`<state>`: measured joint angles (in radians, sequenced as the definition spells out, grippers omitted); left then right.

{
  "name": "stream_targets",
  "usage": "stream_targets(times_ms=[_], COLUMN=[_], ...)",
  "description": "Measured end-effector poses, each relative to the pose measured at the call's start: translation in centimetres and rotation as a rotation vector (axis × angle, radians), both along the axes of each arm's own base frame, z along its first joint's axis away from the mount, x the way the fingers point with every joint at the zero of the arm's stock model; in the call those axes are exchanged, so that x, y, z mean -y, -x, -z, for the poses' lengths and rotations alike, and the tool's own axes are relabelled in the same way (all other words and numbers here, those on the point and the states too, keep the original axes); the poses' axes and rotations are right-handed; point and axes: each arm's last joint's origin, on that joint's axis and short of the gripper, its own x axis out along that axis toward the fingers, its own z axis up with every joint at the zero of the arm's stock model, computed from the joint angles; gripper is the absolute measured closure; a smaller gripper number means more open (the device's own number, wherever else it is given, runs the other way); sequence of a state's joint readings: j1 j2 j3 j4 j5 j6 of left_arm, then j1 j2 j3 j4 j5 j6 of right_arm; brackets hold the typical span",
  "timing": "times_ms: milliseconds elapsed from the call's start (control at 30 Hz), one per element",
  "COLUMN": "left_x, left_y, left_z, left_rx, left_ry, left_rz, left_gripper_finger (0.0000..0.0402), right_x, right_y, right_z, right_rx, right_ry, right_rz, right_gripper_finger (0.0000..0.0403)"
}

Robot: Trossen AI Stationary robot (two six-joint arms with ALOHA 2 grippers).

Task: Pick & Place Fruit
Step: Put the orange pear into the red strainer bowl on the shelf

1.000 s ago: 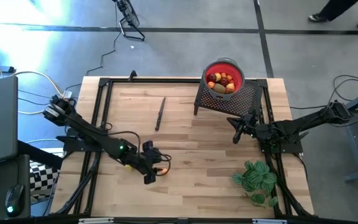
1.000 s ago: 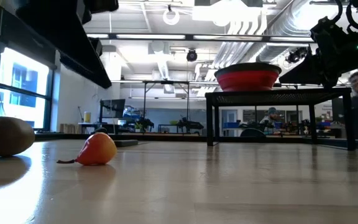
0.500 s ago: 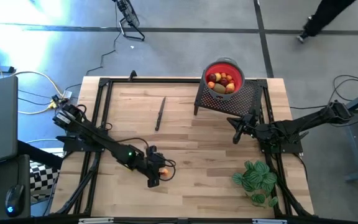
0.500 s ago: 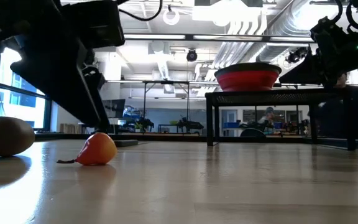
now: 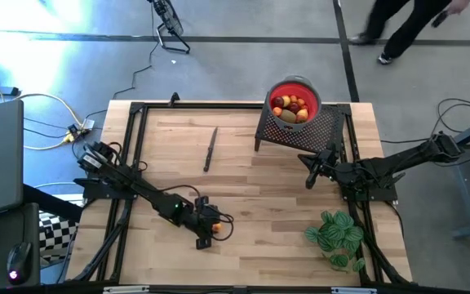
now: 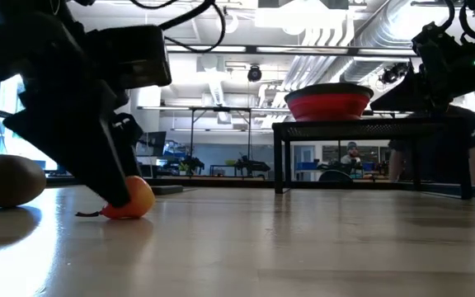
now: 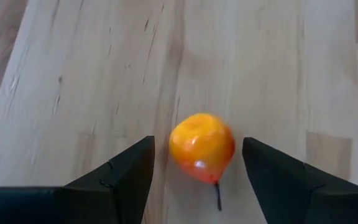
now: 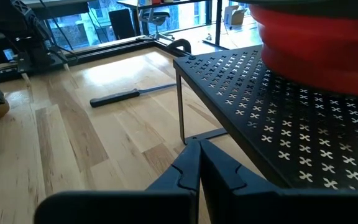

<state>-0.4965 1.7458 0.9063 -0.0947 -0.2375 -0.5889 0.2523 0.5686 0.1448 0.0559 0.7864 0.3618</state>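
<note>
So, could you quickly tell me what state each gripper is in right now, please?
Left gripper: open, fingers either side of the orange-red fruit on the table, not gripping it.
Right gripper: shut, empty, beside the black mesh stand.

No text, label, brand, number or sign can be read anywhere in these views.

Pale wood-plank surface [image 5: 251, 188] with a black metal frame [image 5: 133, 139] along its edges, standing on a grey floor [image 5: 243, 57] crossed by dark lines. A person [image 5: 398, 28] walks on the floor beyond the far edge. Cables [image 5: 47, 122] trail at one side. The low view shows large windows [image 6: 11, 115], a ceiling of white ducts [image 6: 345, 33] and bright lamps [image 6: 228, 21].
</note>
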Motion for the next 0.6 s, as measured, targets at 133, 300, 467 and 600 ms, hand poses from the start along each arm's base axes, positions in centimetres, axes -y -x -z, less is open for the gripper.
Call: stream_targets(times_ms=[133, 300, 467, 600], left_x=[0.02, 0.02, 0.02, 0.01], left_y=[0.00, 0.03, 0.04, 0.04], left_z=[0.01, 0.03, 0.04, 0.04], left_rx=[-0.004, -0.006, -0.007, -0.008], left_ry=[0.014, 0.014, 0.014, 0.013], left_rz=[-0.002, -0.002, -0.002, -0.002], left_gripper_finger=[0.0162, 0.0164, 0.0194, 0.0229], right_x=[0.00, 0.00, 0.00, 0.00], right_y=[0.00, 0.00, 0.00, 0.00], right_z=[0.00, 0.00, 0.00, 0.00], right_rx=[0.000, 0.000, 0.000, 0.000], right_ry=[0.000, 0.000, 0.000, 0.000], right_rz=[0.000, 0.000, 0.000, 0.000], right_gripper_finger=[0.0400, 0.0400, 0.0400, 0.0400])
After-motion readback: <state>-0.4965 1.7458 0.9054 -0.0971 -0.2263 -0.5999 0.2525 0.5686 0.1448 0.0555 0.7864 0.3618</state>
